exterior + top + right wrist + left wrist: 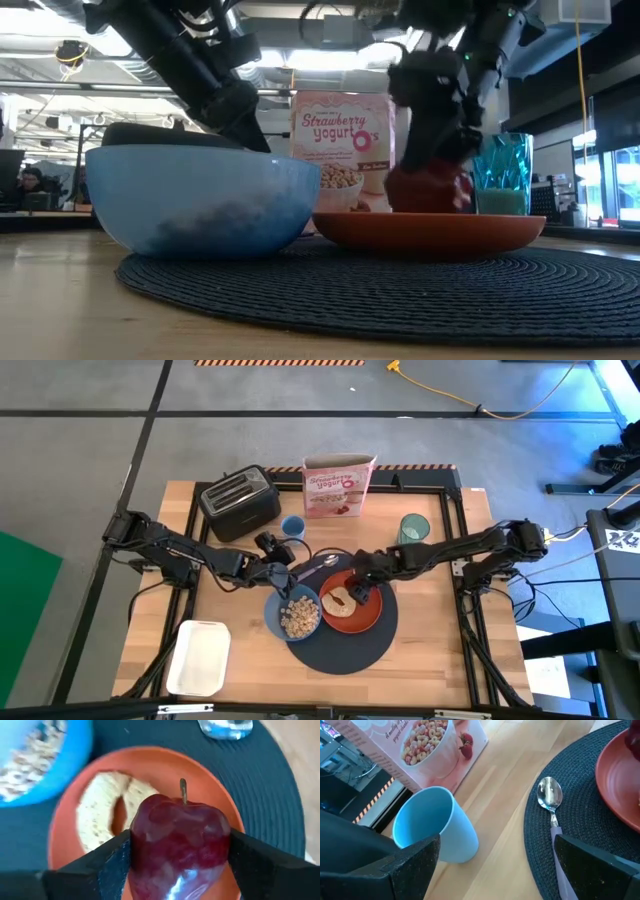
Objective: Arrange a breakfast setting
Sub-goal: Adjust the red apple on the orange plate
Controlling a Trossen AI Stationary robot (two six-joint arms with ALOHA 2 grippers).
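A round dark-grey mat [345,645] lies at the table's middle. On it stand an orange plate [362,616] with toast [100,815] and a blue bowl [293,615] of cereal. A metal spoon [550,797] lies on the mat's far-left edge. My left gripper [495,860] is open just over the spoon's handle end. My right gripper [362,592] is shut on a red apple [175,840] over the plate. A translucent green cup [414,528] stands on the bare table at the far right. My left gripper: the spoon's handle [554,826] runs up to one finger [590,865]; I cannot tell whether they touch. My right gripper pinches the apple's two sides [137,845] between its fingers, slanting down from the table's right. The apple's stem [183,790] points away from the wrist. In the low view the plate's rim hides its underside [430,200], so whether it rests on the plate is not visible.
A small blue cup [292,526], a black toaster [240,502] and a pink cereal box [338,487] stand along the far edge. A white tray [198,657] lies at the near left corner. Bare wood shows at the near right.
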